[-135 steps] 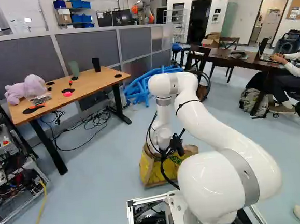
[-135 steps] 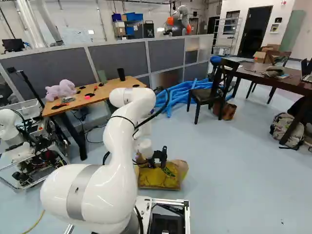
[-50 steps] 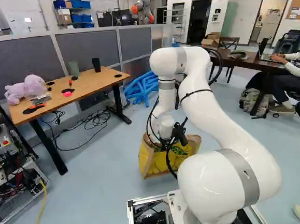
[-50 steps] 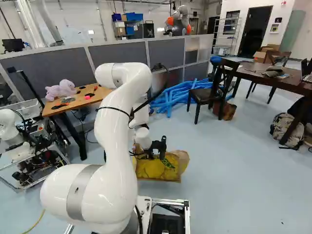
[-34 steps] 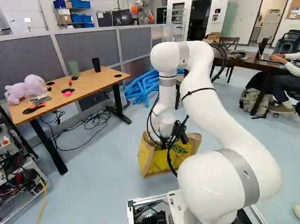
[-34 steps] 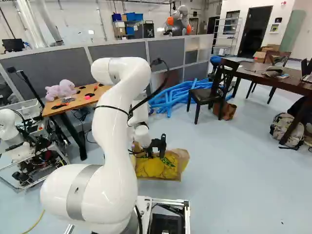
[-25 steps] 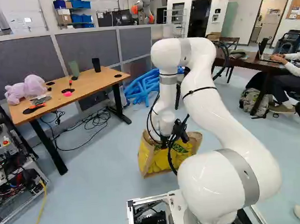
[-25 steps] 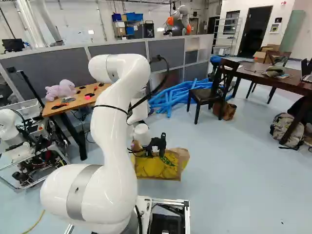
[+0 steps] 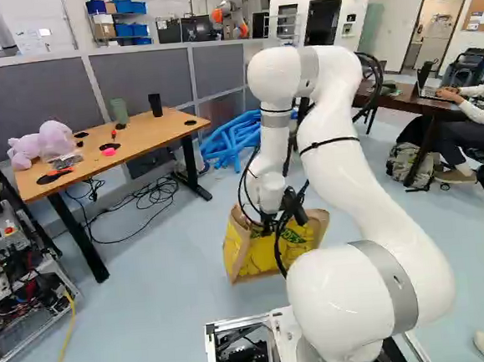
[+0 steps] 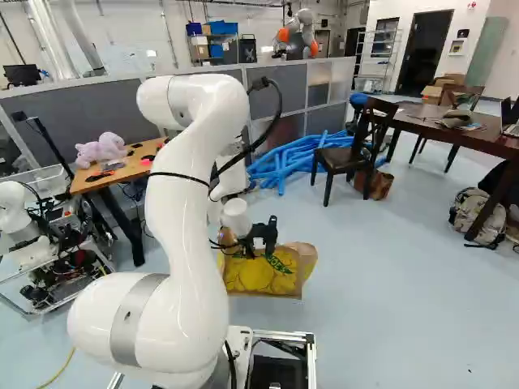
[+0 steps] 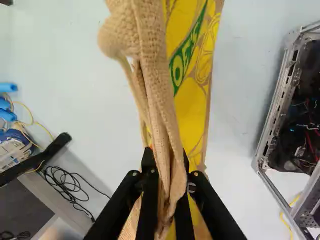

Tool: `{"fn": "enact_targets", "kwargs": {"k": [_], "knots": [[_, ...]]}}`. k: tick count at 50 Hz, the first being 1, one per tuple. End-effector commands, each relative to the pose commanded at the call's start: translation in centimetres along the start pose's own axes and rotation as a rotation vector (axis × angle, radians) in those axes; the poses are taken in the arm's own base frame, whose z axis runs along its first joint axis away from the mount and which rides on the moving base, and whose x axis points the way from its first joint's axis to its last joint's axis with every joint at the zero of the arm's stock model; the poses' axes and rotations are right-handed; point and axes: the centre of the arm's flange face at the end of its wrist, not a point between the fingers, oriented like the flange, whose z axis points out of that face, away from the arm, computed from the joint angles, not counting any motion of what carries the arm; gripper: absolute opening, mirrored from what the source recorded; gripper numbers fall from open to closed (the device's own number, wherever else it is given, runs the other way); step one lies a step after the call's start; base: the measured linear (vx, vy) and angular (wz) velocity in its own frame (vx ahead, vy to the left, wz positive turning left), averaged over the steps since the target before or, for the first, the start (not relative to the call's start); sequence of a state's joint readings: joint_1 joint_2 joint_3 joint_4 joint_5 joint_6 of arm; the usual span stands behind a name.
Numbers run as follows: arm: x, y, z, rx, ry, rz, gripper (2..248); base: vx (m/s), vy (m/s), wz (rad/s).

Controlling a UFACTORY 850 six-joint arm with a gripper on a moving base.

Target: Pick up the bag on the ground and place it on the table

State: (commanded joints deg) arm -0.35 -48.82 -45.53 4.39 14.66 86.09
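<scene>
Lemon-print jute tote bag (image 9: pixel 285 251) hangs upright by its bunched top, clamped between the gripper's (image 11: pixel 167 167) fingers ahead of the base; whether its bottom clears the floor (image 9: pixel 174 278), I cannot tell. Best raise it straight and slowly against swing, bottom well above the wooden tabletop's (image 9: pixel 151 139) near edge before crossing, then lower it short of the black cup (image 9: pixel 155 105).

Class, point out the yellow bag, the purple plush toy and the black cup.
Yellow bag (image 10: pixel 261 277): right base view, printed side.
Plush toy (image 9: pixel 25 149): left base view, left part.
Black cup (image 9: pixel 156 106): left base view, outer side.
</scene>
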Motion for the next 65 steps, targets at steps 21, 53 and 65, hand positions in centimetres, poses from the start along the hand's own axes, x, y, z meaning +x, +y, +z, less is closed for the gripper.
{"fn": "enact_targets", "kwargs": {"k": [21, 53, 65], "knots": [[1.7, -1.9, -2.6, 0.054, 0.007, 0.037, 35, 0.000, 0.000, 0.000], [2.2, -5.9, -6.0, 0.130, 0.007, 0.045, 35, 0.000, 0.000, 0.000], [2.2, -7.2, -7.2, 0.133, 0.003, 0.036, 35, 0.000, 0.000, 0.000]]}}
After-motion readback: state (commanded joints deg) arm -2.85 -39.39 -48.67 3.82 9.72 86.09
